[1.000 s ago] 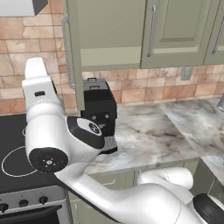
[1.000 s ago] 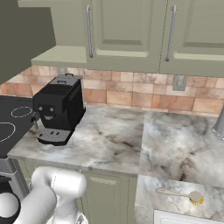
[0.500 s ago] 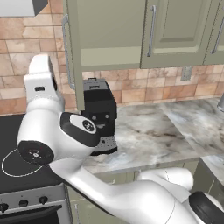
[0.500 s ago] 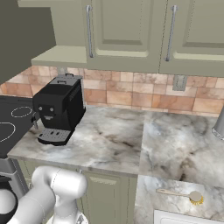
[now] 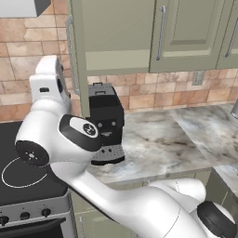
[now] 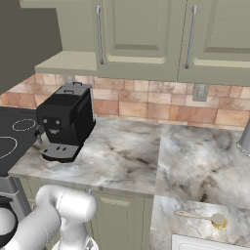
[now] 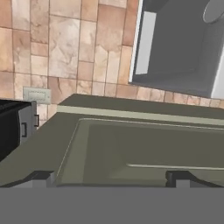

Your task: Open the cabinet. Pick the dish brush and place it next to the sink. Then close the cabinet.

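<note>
We see the gripper [image 7: 111, 177] spread wide with nothing between its tips, facing the panelled face of the cabinet [image 7: 144, 148] door. That door [image 5: 76, 60] stands swung out above the coffee machine [image 5: 106, 123]. The dish brush [image 6: 202, 217] lies on the counter [image 6: 195, 166] near the sink [image 6: 210, 242].

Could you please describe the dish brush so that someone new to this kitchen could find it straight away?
Start at the marble counter below the green wall cabinets and follow it right, away from the black coffee machine. The dish brush lies flat near the counter's front edge: a slim pale handle ending in a round yellow-bristled head, with nothing close beside it.
</note>
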### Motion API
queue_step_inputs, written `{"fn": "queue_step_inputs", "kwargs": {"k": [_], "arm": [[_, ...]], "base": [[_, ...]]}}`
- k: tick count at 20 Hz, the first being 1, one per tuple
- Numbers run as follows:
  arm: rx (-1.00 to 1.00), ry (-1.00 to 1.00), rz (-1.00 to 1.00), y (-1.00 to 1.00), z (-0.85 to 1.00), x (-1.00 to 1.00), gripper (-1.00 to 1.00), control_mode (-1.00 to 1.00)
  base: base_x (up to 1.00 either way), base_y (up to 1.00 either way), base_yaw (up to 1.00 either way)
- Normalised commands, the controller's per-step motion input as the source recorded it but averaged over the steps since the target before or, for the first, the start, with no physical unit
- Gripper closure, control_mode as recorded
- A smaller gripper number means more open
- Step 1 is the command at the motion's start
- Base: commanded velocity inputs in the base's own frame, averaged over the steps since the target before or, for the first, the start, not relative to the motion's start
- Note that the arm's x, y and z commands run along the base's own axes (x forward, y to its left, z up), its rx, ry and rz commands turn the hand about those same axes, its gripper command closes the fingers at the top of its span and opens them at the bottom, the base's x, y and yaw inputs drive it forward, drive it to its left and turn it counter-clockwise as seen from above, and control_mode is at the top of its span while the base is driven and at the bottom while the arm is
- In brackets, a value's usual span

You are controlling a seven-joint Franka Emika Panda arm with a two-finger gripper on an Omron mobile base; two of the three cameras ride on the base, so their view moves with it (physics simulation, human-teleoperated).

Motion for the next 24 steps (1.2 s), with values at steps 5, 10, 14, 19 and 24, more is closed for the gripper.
{"fn": "queue_step_inputs", "kwargs": {"k": [5,10,14,19,24], "arm": [[0.0,0.0,-0.1,-0.24,0.0,0.15,-1.0,-1.0],[0.0,0.0,-0.11,-0.26,0.0,0.13,-1.0,-1.0],[0.0,-0.06,-0.09,-0.26,0.0,0.0,-1.0,-1.0],[0.0,-0.03,-0.08,-0.37,0.0,0.06,-1.0,-1.0],[0.0,0.0,-0.07,-0.46,0.0,0.19,-1.0,-1.0]], "base": [[0.0,0.0,0.0],[0.0,0.0,0.0],[0.0,0.0,0.0],[0.0,0.0,0.0],[0.0,0.0,0.0]]}}
